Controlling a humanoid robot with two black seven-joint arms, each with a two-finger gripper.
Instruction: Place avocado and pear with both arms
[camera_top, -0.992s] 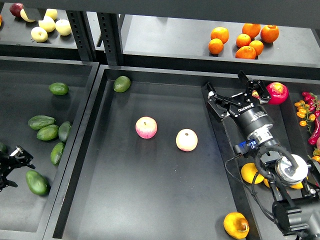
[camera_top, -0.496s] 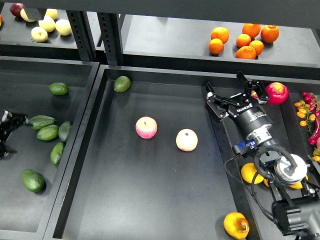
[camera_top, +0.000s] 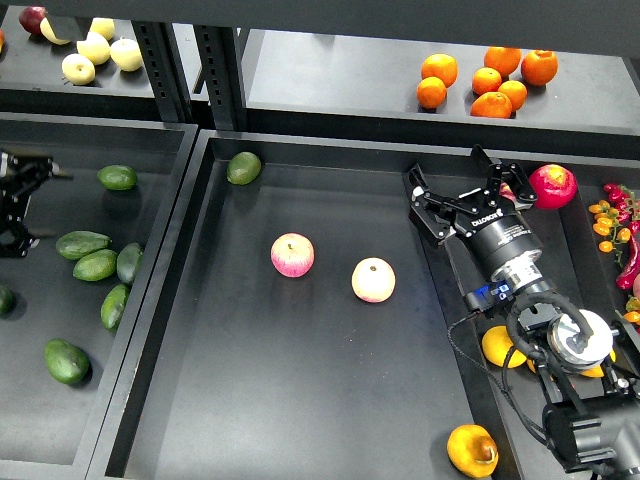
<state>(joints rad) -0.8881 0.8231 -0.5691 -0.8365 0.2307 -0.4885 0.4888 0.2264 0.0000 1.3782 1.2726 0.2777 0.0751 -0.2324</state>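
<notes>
A dark green avocado (camera_top: 243, 167) lies at the far left corner of the middle tray (camera_top: 300, 400). A golden pear (camera_top: 472, 450) lies at that tray's front right corner. My left gripper (camera_top: 42, 205) is open and empty at the left edge, over the left tray (camera_top: 150, 135), next to several more avocados (camera_top: 95, 264). My right gripper (camera_top: 450, 180) is open and empty, over the far right rim of the middle tray, well away from the pear.
Two pink-yellow apples (camera_top: 292, 254) (camera_top: 373, 279) lie mid-tray. A red fruit (camera_top: 553, 186) and yellow fruit (camera_top: 499, 346) sit in the right tray under my right arm. Oranges (camera_top: 488, 78) and pale apples (camera_top: 95, 48) are on the back shelf.
My left gripper has moved from the front of the left tray, beside the nearest avocado, toward the back. My right gripper has shifted slightly left.
</notes>
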